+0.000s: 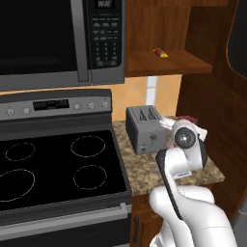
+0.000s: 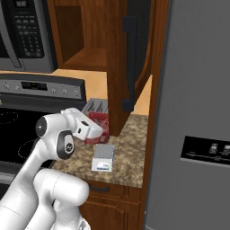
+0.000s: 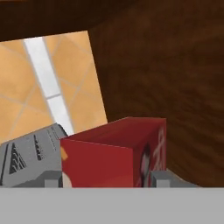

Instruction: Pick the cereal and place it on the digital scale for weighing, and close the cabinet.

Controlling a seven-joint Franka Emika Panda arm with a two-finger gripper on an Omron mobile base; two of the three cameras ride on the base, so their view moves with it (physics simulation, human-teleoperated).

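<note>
The gripper [image 2: 95,130] has its fingers either side of the red cereal box [image 2: 99,126] beside the toaster [image 1: 144,128], still open, lining up the grasp.

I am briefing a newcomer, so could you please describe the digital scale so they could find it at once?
Start at the speckled counter between stove and tall grey refrigerator. Near its front edge lies the digital scale, a small, chunky pale block with a grey top; the upright red cereal and boxy grey toaster stand behind.
</note>
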